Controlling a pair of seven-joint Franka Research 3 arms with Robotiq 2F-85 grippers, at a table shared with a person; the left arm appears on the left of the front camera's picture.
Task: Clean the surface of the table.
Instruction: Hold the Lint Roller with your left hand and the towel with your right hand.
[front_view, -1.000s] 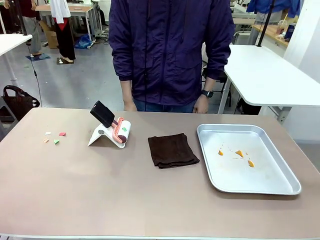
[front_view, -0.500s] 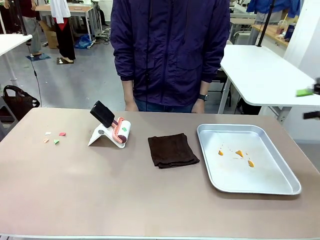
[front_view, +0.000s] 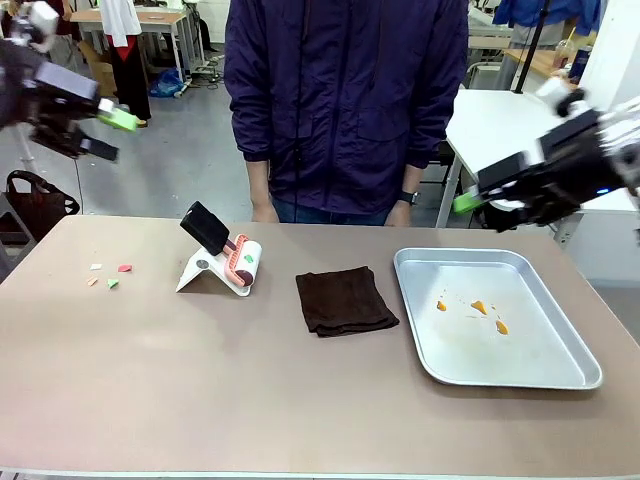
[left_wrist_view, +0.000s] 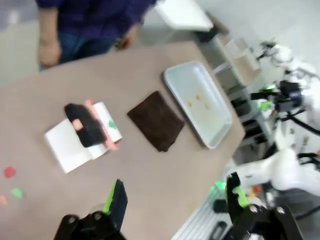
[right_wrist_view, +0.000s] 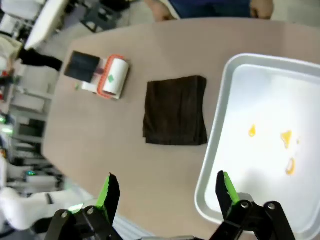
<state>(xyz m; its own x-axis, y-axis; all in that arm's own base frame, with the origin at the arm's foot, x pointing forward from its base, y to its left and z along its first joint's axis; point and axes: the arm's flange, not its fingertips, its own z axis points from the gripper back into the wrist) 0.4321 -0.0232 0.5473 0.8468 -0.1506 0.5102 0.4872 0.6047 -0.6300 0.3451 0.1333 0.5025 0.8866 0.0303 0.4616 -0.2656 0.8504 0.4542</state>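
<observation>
The worktop (front_view: 200, 400) spreads wide and low below both arms, and neither pincer touches it: the left pincer (left_wrist_view: 175, 197) hangs high over the worktop's left end with its fingers apart and nothing between them, and the right pincer (right_wrist_view: 167, 190) hangs a little lower over the right end, likewise spread and empty. What needs clearing off the bare surface is a small scatter of coloured scraps (front_view: 108, 275) near the left edge, well below the left pincer, so the left arm looks the nearer one for that patch. The likely tools lie between the arms. A lint roller (front_view: 225, 260) sits propped on its white stand just beside the scraps' side of the middle, its dark handle tilted up toward the far left and its roll lying crosswise at the near right. A brown cloth (front_view: 345, 300) lies flat at the centre, close to square, its edges turned slightly off the worktop's front edge. A metal tray (front_view: 520, 350) holding a few orange drops of liquid sits under the right pincer, which makes the right arm nearer the cloth and the left arm nearer the roller. Either grasp would mean a long descent.
</observation>
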